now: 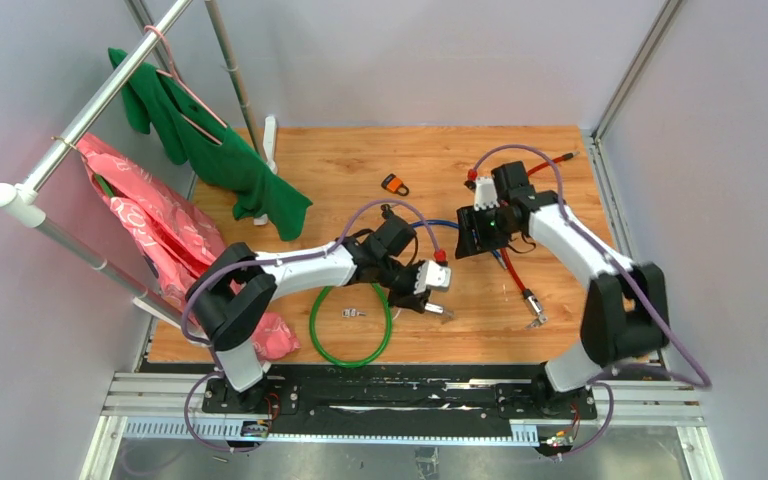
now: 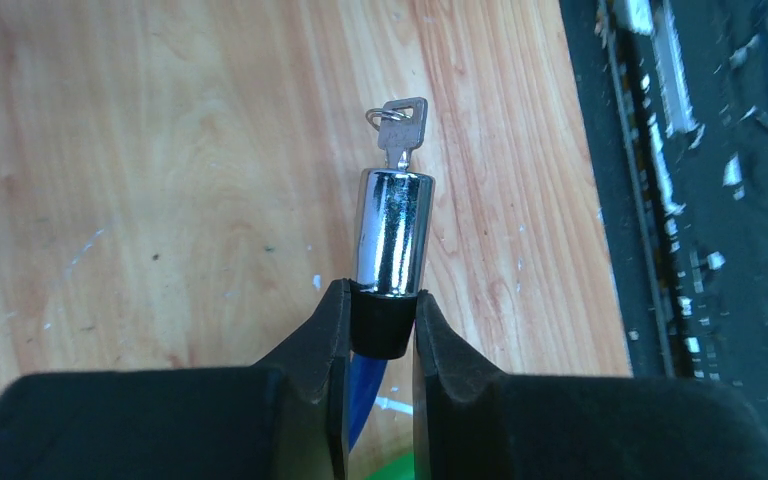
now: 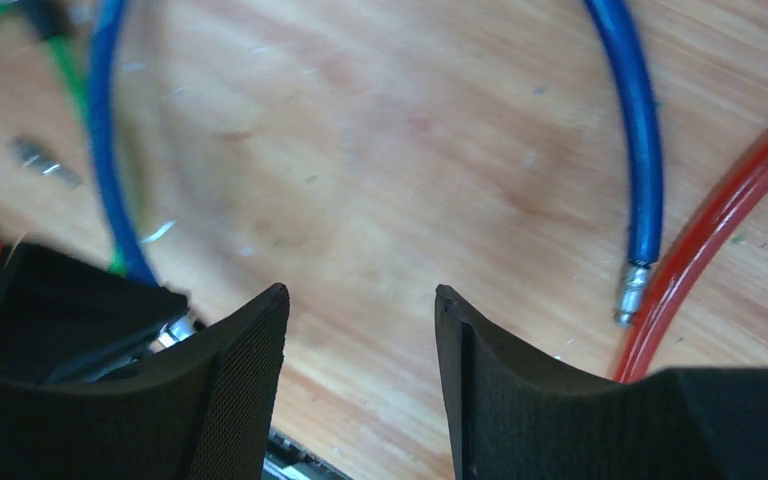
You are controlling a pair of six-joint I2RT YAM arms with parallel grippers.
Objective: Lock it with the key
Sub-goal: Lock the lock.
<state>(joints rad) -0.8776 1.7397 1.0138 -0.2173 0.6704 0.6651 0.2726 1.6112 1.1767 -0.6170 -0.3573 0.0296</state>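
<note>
Left hand point(image 2: 380, 300): clenched on the black collar at the base of the lock cylinder point(image 2: 394, 230), one finger on either side. The grip sat low on the cylinder, probably so that its far end was free for the other arm to work on.

Lock cylinder: chrome, smooth and mirror-bright, short and round. It pointed away from the wrist, over the tabletop point(image 2: 160, 180) near its front edge. Whether it rested on the wood or hung just above it could not be told.

Key point(image 2: 401, 125): small, silver, flat-headed, with a thin split ring through its head. It was seated in the cylinder's far end, with only the head showing.

Blue cable point(image 2: 365, 390): ran out of the cylinder's collar, back between the fingers.

Cable pin point(image 3: 630, 290): bare metal tip of the blue cable, lying well apart from the cylinder and not yet inserted, so the lock looked unjoined.

Right hand point(image 3: 360, 300): released and holding nothing, on the far side of the cylinder above the blue cable. It seemed placed to fetch the pin or turn the key.

Red cable point(image 3: 730, 220): lay just beside the pin, farther from the cylinder.

Green cable point(image 1: 350, 325): closed loop near the cylinder, toward the left arm's base.
</note>
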